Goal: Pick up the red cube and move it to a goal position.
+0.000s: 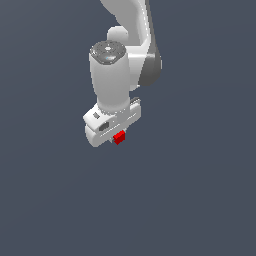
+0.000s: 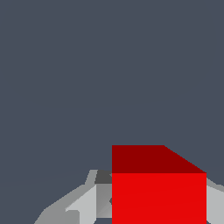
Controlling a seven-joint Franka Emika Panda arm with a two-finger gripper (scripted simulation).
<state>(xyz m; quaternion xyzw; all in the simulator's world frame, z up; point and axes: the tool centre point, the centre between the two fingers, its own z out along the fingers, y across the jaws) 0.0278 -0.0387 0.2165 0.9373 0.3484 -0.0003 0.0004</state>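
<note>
Red, matte, flat-faced: the red cube (image 1: pixel 119 138) sits directly under the white gripper (image 1: pixel 116 140), tucked against the underside of the hand body and much smaller than it. In the wrist view the red cube (image 2: pixel 159 192) fills the space between the pale grey fingers (image 2: pixel 87 205), one finger showing to each side of it and both close against its faces. Judgement: the fingers are drawn narrow and holding the cube, centred between them rather than off to one side.

Cube has no long axis; its faces look square to the finger pads, one darker face lit less than the bright one.

Outward from the cube: gripper body is smooth white, boxy, with a small dark recess on its face. Above the cube, a rounded white wrist cylinder capped by a grey speckled disc, then a darker grey joint.

Ground around the cube is a uniform slate-blue plane, no texture, no shadow legible, so whether the cube rests on it or hangs clear cannot be told. No goal marker is visible in either view.
</note>
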